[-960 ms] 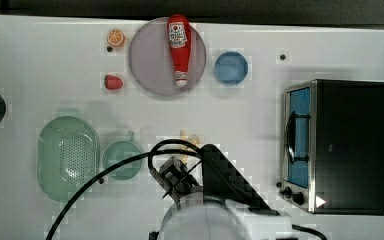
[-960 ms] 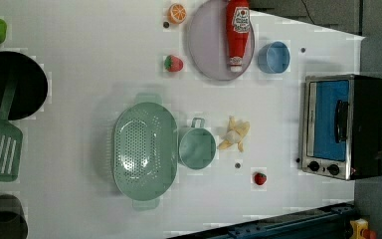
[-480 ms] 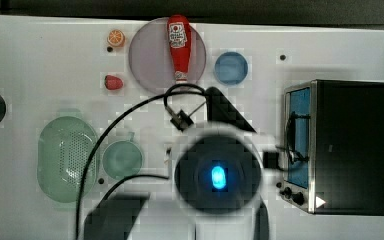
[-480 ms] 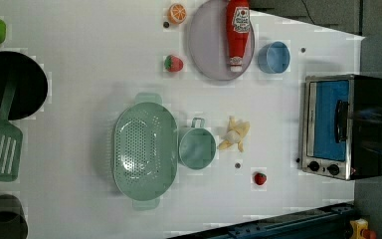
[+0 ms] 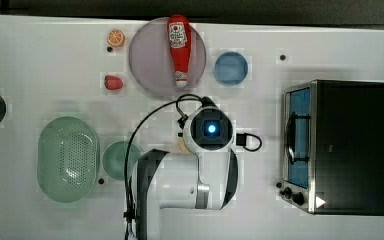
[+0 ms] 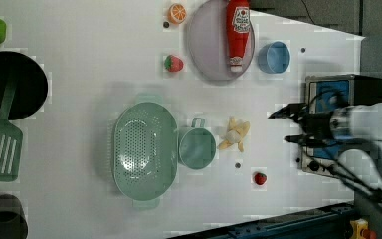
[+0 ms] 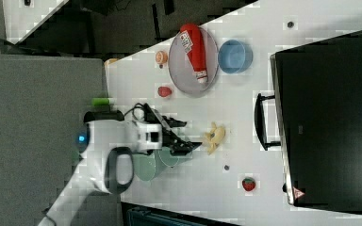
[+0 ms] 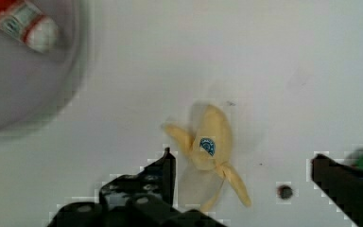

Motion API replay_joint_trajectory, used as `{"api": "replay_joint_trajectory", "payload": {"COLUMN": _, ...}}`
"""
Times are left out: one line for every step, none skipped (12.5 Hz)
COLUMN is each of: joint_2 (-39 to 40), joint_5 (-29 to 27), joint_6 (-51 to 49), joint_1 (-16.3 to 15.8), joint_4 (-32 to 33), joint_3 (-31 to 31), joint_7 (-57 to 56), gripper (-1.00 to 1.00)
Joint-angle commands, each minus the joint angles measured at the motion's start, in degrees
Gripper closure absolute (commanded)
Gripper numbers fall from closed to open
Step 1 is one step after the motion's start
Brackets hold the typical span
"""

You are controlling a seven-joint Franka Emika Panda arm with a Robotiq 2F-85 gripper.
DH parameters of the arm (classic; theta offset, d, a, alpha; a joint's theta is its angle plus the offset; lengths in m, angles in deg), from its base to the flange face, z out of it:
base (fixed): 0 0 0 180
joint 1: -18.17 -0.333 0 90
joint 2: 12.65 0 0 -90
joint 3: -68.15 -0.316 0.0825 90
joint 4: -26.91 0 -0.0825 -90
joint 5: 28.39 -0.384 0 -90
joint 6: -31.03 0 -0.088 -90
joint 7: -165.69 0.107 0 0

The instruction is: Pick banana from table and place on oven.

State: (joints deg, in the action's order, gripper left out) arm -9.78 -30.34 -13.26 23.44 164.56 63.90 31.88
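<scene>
Fingers of the black parallel gripper stand spread wide and empty, with the small pale yellow, partly peeled toy banana lying between them but still ahead of the tips, flat on the large white tabletop. In the right view the gripper sits just beside the banana, apparently above it rather than touching.

To do the approach well, I would centre the whitish core between the fingers and come straight down, so the pads meet the body and not the thin splayed peel strips, which look likely to bend or slip.

In the top view the arm covers nearly all of the banana. The boxy black toaster oven with blue-tinted glass door stands well apart from the fingers; how high the tips hang is hard to judge.
</scene>
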Motion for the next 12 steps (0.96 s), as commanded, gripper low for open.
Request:
{"api": "replay_joint_trajectory", "payload": {"joint_2": 1.40, "joint_5": 1.11, "joint_6": 6.38, "joint_1": 0.35, "joint_4": 1.28, "joint_3": -0.76, "joint_7": -2.01, "gripper": -1.00}}
{"api": "replay_joint_trajectory", "payload": {"joint_2": 3.27, "joint_5": 1.10, "joint_6": 8.79, "joint_1": 0.18, "joint_4": 2.08, "joint_3": -0.85, "joint_7": -1.96, "gripper": -1.00}}
{"api": "replay_joint_trajectory", "payload": {"joint_2": 5.18, "joint_5": 1.10, "joint_6": 10.59, "joint_1": -0.01, "joint_4": 2.47, "joint_3": -0.93, "joint_7": -1.92, "gripper": -1.00}}
{"api": "replay_joint_trajectory", "payload": {"joint_2": 7.09, "joint_5": 1.10, "joint_6": 11.63, "joint_1": -0.21, "joint_4": 2.49, "joint_3": -1.02, "joint_7": -1.92, "gripper": -1.00}}
{"api": "replay_joint_trajectory", "payload": {"joint_2": 8.91, "joint_5": 1.10, "joint_6": 12.47, "joint_1": -0.32, "joint_4": 2.45, "joint_3": -1.26, "joint_7": -1.92, "gripper": -1.00}}
{"api": "replay_joint_trajectory", "payload": {"joint_2": 10.59, "joint_5": 1.10, "joint_6": 13.66, "joint_1": -0.45, "joint_4": 2.42, "joint_3": -1.47, "joint_7": -1.89, "gripper": -1.00}}
{"api": "replay_joint_trajectory", "payload": {"joint_2": 12.15, "joint_5": 1.10, "joint_6": 15.57, "joint_1": -0.61, "joint_4": 2.39, "joint_3": -1.62, "joint_7": -1.88, "gripper": -1.00}}
{"api": "replay_joint_trajectory", "payload": {"joint_2": 13.65, "joint_5": 1.10, "joint_6": 17.42, "joint_1": -0.74, "joint_4": 2.36, "joint_3": -1.82, "joint_7": -1.88, "gripper": -1.00}}
{"api": "replay_joint_trajectory", "payload": {"joint_2": 15.09, "joint_5": 1.10, "joint_6": 18.65, "joint_1": -0.84, "joint_4": 2.36, "joint_3": -1.95, "joint_7": -1.84, "gripper": -1.00}}
{"api": "replay_joint_trajectory", "payload": {"joint_2": 16.21, "joint_5": 1.10, "joint_6": 20.05, "joint_1": -0.86, "joint_4": 2.32, "joint_3": -1.95, "joint_7": -1.74, "gripper": -1.00}}
{"api": "replay_joint_trajectory", "payload": {"joint_2": 16.99, "joint_5": 1.10, "joint_6": 21.72, "joint_1": -0.88, "joint_4": 2.19, "joint_3": -1.97, "joint_7": -1.75, "gripper": -0.93}}
{"api": "replay_joint_trajectory", "payload": {"joint_2": 17.56, "joint_5": 1.10, "joint_6": 22.70, "joint_1": -0.87, "joint_4": 2.26, "joint_3": -1.94, "joint_7": -1.75, "gripper": -0.69}}
